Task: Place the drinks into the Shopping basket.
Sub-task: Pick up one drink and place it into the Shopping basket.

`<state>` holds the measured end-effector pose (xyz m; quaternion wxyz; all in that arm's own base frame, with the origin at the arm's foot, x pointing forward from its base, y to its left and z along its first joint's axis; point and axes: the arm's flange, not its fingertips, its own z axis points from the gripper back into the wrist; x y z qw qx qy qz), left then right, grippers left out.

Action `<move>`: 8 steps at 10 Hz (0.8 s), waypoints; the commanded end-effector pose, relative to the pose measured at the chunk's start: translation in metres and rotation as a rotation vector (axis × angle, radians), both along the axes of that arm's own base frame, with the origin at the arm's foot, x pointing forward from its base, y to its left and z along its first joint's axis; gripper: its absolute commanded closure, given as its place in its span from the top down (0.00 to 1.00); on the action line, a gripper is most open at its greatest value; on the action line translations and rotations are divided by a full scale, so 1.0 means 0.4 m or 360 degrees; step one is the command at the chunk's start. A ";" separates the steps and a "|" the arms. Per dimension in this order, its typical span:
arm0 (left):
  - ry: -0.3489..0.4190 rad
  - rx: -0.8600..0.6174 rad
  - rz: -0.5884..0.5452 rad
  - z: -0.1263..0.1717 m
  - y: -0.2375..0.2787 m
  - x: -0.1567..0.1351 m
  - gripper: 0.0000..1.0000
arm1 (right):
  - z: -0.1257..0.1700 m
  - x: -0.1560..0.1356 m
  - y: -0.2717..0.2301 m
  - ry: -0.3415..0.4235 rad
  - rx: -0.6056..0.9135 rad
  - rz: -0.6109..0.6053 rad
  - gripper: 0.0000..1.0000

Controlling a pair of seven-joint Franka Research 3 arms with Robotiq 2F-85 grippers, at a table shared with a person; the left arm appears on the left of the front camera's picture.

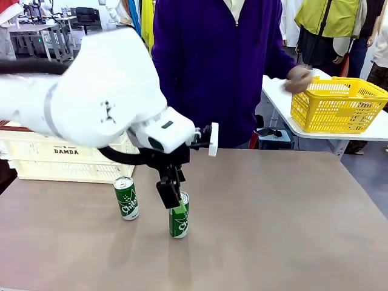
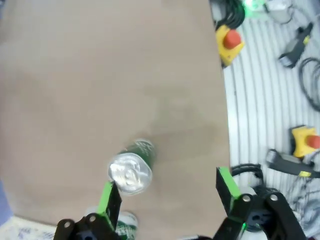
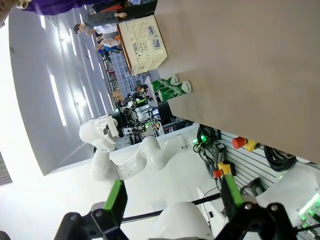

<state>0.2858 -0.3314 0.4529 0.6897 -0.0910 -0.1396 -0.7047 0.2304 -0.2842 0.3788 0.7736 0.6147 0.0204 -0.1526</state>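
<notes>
Two green drink cans stand upright on the brown table, one [image 1: 126,199] to the left and one [image 1: 179,216] near the middle. My left gripper [image 1: 174,200] points down at the middle can, open, one green pad by its top. In the left wrist view that can's silver top [image 2: 129,173] lies just inside one finger [image 2: 108,199] of the open left gripper [image 2: 167,192]; the other can [image 2: 126,220] peeks out behind that finger. The cream Shopping basket [image 1: 60,159] stands at the table's far left. My right gripper [image 3: 174,195] is open and holds nothing, far from the cans [image 3: 171,86] and the Shopping basket [image 3: 145,42].
A person in a purple top [image 1: 218,66] stands at the far edge, a hand [image 1: 298,79] resting by a yellow mesh basket [image 1: 337,104] on a white side table. The table's right half [image 1: 285,218] is bare. Cables and red stop buttons [image 2: 229,41] lie off the table's edge.
</notes>
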 end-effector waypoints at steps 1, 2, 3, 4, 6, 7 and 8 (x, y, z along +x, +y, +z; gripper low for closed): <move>-0.0063 0.0004 -0.0038 -0.058 0.010 0.017 1.00 | 0.002 -0.003 0.009 0.0004 -0.0018 -0.0010 1.00; -0.0055 0.0011 -0.0031 -0.073 0.008 0.033 1.00 | 0.002 -0.003 0.009 0.0004 -0.0018 -0.0010 1.00; -0.0033 0.0025 -0.0037 -0.086 0.008 0.044 1.00 | 0.002 -0.003 0.009 0.0004 -0.0018 -0.0010 1.00; 0.0002 0.0038 -0.0025 -0.100 0.006 0.056 1.00 | 0.002 -0.003 0.009 0.0004 -0.0018 -0.0010 1.00; 0.0032 0.0062 -0.0007 -0.132 -0.007 0.076 1.00 | 0.002 -0.003 0.009 0.0004 -0.0018 -0.0010 1.00; 0.0049 0.0075 0.0008 -0.147 -0.011 0.085 1.00 | 0.002 -0.003 0.009 0.0004 -0.0018 -0.0010 1.00; 0.0076 0.0083 -0.0007 -0.156 -0.014 0.088 1.00 | 0.002 -0.003 0.009 0.0004 -0.0018 -0.0010 1.00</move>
